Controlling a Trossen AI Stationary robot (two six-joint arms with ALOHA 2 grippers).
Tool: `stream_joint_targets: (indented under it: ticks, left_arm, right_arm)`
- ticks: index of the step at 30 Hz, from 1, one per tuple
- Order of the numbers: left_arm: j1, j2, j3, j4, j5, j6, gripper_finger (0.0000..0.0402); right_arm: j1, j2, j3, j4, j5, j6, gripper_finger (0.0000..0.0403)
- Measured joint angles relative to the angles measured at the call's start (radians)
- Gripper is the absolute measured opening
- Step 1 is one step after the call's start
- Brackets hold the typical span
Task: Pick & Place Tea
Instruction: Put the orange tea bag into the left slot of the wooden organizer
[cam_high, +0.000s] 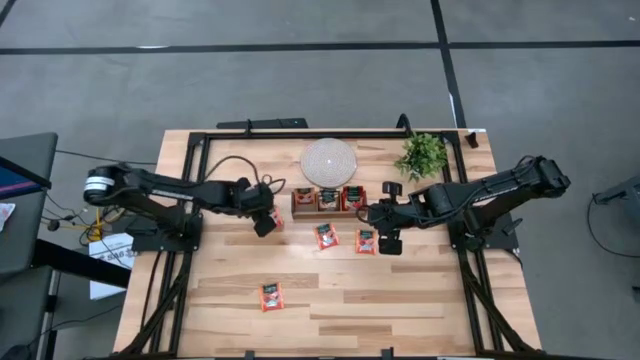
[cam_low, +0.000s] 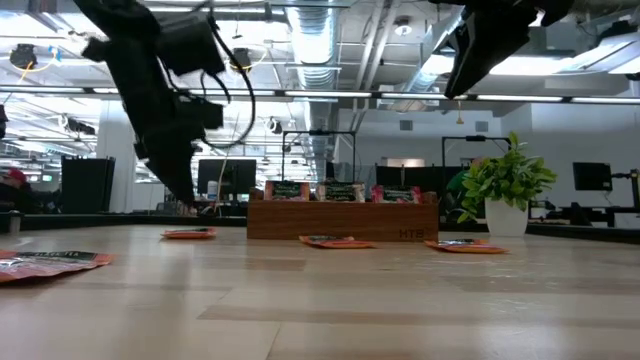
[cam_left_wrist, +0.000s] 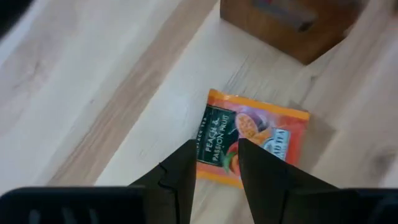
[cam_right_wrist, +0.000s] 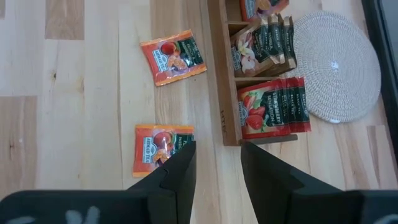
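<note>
Four flat orange tea-bag sachets lie loose on the pale wooden table (cam_high: 400, 310), and more stand upright in the brown three-compartment wooden tray (cam_high: 327, 210) near the back edge. One loose sachet, the peach-and-passion-fruit one (cam_left_wrist: 252, 138), lies flat just beside the tray's left end, directly under the left gripper (cam_left_wrist: 216, 168), which hangs above it with its dark fingers (cam_left_wrist: 183, 171) a little apart and nothing between them. In the low view this arm reaches steeply down close to the table top near that sachet. Two further sachets lie in front of the tray: one near its middle (cam_high: 326, 236) and one near its right end (cam_high: 366, 241). The right gripper (cam_right_wrist: 217, 165) hovers high over the table beside that right-hand sachet (cam_right_wrist: 163, 148), its fingers likewise slightly parted and holding nothing. A fourth sachet (cam_high: 271, 296) lies well apart from the others, nearer the table's front edge. In the tray, the compartments hold red-orange sachets (cam_right_wrist: 275, 112) and pale tan ones (cam_right_wrist: 261, 48), each with a dark green band. Behind the tray sits a round white woven disc (cam_high: 329, 163), and to its right a small green potted plant (cam_high: 422, 155)
</note>
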Motion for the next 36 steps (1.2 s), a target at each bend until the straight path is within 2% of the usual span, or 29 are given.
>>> stream_joint_targets:
  ticks: [5,14,21,31,36]
  left_arm:
    - [0.000,0.081,0.000,0.054,0.004,0.014,0.0112]
    - [0.000,0.084,0.000,0.086,0.068,0.043,0.0112]
    - [0.004,0.083,0.000,0.084,0.037,0.063,0.0112]
    - [0.054,0.084,0.000,0.079,0.029,0.124,0.0112]
    - [0.096,0.089,0.000,0.080,0.080,0.169,0.0112]
  right_arm:
    - [0.000,0.000,0.000,0.008,0.000,-0.043,0.0118]
    - [-0.073,0.000,0.000,0.002,-0.038,-0.095,0.0118]
    - [-0.144,0.000,0.000,0.001,-0.116,-0.137,0.0118]
    - [-0.159,0.000,0.000,0.016,-0.135,-0.144,0.0118]
    - [-0.159,0.000,0.000,0.049,-0.135,-0.144,0.0118]
